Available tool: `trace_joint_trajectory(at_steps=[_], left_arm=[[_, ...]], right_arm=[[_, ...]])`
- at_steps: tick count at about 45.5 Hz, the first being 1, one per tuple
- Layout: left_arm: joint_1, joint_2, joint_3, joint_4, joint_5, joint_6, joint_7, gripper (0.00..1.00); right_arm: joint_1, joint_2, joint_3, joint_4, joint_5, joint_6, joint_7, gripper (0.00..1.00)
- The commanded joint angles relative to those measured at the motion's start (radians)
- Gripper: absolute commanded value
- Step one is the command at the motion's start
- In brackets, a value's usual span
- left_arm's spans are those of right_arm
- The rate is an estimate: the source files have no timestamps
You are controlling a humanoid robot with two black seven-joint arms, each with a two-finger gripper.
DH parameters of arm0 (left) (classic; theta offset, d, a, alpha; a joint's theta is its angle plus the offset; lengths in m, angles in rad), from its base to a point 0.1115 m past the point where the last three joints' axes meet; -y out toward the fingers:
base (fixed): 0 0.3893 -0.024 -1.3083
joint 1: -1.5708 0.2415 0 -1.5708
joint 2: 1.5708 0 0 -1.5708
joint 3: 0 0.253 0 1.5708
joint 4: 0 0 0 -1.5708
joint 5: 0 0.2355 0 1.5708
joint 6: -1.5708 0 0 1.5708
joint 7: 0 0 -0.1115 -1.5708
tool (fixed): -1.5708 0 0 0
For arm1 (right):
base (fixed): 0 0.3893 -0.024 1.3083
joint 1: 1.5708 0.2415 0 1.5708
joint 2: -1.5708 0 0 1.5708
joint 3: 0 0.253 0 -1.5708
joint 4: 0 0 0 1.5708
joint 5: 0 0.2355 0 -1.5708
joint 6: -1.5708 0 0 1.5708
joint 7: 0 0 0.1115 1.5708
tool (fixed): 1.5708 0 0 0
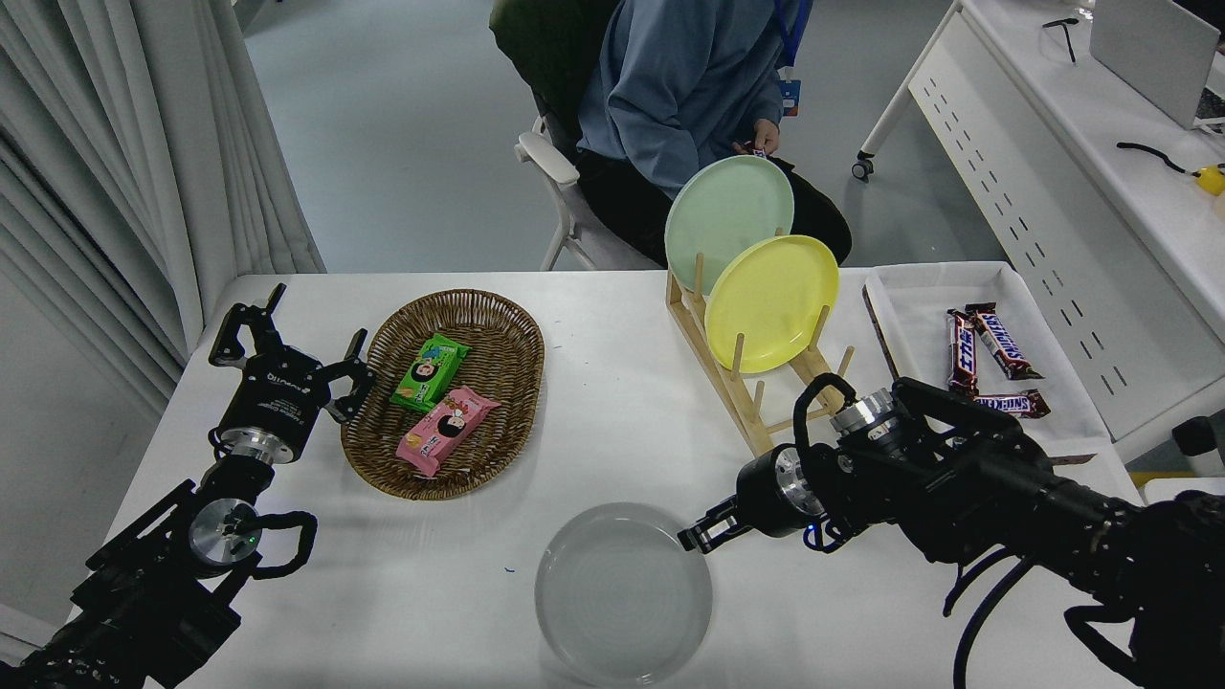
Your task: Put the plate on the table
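The light-grey plate [622, 595] lies flat on the white table [612, 450], near its front edge. My right gripper [696, 537] hovers just over the plate's upper right rim, its short fingers slightly apart and open, pointing left. My left gripper [299, 335] rests open at the left side of the table, beside the basket, holding nothing.
A wicker basket [378, 450] holds a green and a pink snack pack. A wooden rack [742, 402] carries a pale green plate [727, 218] and a yellow plate [770, 301]. A white tray [919, 287] holds chocolate bars. A person in blue [679, 86] sits at the far side.
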Motion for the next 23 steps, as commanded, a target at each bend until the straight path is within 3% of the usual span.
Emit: trace_joint_trajectory(at_steps=[1, 12, 23], left_arm=[[0.000, 0.001, 0.001, 0.001, 0.000, 0.000, 0.000, 1.00], [0.000, -0.001, 0.001, 0.001, 0.000, 0.000, 0.000, 1.00], [0.000, 0.001, -0.001, 0.000, 0.000, 0.000, 0.000, 1.00]], right_arm=[[0.024, -0.007, -0.003, 0.019, -0.005, 0.052, -0.001, 0.99], [0.156, -0.042, -0.066, 0.130, -0.008, 0.236, -0.004, 0.99], [0.207, -0.117, -0.107, 0.225, -0.106, 0.614, -0.004, 0.99]])
